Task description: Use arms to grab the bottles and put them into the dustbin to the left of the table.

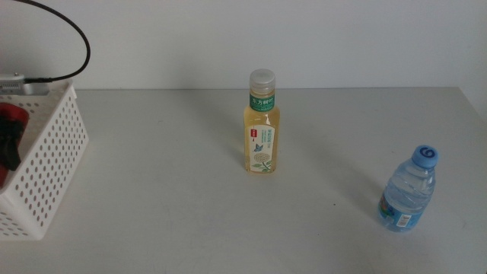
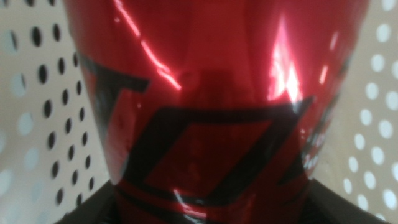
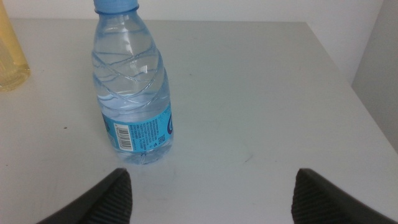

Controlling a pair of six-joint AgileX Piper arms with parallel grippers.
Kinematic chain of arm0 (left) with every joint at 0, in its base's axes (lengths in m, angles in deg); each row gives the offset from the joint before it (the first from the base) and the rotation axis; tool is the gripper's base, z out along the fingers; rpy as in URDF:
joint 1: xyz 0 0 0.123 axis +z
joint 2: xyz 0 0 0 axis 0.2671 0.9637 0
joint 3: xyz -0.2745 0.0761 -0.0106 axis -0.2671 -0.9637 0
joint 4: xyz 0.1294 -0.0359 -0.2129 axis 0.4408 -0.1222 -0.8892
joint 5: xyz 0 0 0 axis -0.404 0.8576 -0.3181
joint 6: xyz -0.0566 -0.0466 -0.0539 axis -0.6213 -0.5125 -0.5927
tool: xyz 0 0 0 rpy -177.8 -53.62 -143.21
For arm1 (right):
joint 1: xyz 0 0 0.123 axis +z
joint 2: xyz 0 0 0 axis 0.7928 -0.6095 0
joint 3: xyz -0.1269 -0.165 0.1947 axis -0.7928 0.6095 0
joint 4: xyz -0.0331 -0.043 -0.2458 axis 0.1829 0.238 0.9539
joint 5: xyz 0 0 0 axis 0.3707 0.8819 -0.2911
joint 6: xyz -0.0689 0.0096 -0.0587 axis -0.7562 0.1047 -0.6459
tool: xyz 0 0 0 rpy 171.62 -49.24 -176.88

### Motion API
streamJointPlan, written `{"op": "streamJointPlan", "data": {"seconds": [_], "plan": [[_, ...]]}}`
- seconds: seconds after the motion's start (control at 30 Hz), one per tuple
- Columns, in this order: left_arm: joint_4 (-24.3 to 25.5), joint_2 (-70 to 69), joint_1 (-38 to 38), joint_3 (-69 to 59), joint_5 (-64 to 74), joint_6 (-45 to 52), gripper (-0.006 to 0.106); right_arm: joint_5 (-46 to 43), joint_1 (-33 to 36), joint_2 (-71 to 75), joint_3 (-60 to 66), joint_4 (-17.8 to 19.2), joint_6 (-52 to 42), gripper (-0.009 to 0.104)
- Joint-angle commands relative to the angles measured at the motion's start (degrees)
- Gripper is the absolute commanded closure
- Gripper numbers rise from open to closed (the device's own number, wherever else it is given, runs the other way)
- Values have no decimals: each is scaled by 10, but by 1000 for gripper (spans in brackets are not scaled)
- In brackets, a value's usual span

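Note:
A red soda can (image 2: 211, 93) fills the left wrist view, with my left gripper (image 2: 211, 208) shut on it, inside the white perforated dustbin (image 1: 46, 152). In the middle view the can (image 1: 11, 118) and the dark gripper (image 1: 7, 152) show just over the dustbin's rim at the far left. The yellow tea bottle (image 1: 262, 129) stands upright at the table's centre. A small clear water bottle (image 1: 409, 190) with a blue cap stands at the right. My right gripper (image 3: 211, 193) is open just short of this water bottle (image 3: 134, 93), which stands off to one side of its jaws.
The light-grey table (image 1: 167, 213) runs back to a white wall. A black cable (image 1: 72, 34) loops above the dustbin. The table's right edge (image 3: 348, 81) lies near the water bottle, and the tea bottle's side (image 3: 11, 56) shows in the right wrist view.

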Motion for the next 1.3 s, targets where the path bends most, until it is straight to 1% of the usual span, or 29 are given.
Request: {"op": "streamJointPlan", "data": {"seconds": [0.0,0.1,0.23,0.27,0.3,0.37,0.47,0.6,0.63,0.77,0.87,0.93,1.13,1.2,1.27], "plan": [[-5,-27,-1,21,15,-8,101,-41,0,12,-5,3,-3,30],[-5,-23,-1,21,9,-10,98,-41,0,12,-5,3,-3,30],[-5,-23,-1,21,9,-11,89,-41,0,12,-5,3,-3,30],[-14,-23,-1,21,10,-11,25,-41,0,12,-5,3,-3,30],[-18,-23,-1,21,11,-11,20,-41,0,12,-5,3,-3,30],[-18,-27,-1,23,13,-15,15,-41,0,12,-5,3,-3,30],[-15,-40,-1,31,28,-36,14,-41,0,12,-5,3,-3,30],[-22,-78,-1,36,46,-58,16,-41,0,12,-5,3,-3,30],[-30,-91,-1,34,46,-63,17,-41,0,12,-5,3,-3,30],[-94,-149,-16,27,31,-65,20,-41,0,12,-5,3,-3,30],[-114,-195,-38,27,20,-64,22,-41,0,12,-5,3,-3,30],[-114,-222,-60,21,20,-63,22,-41,0,12,-5,3,-3,30],[-86,-314,-152,-15,2,-73,22,-41,0,12,-5,3,-3,30],[-86,-345,-189,-41,-34,-90,22,-41,0,12,-5,3,-3,30],[-77,-377,-228,-86,-100,-103,22,-41,0,12,-5,3,-3,30]]}}
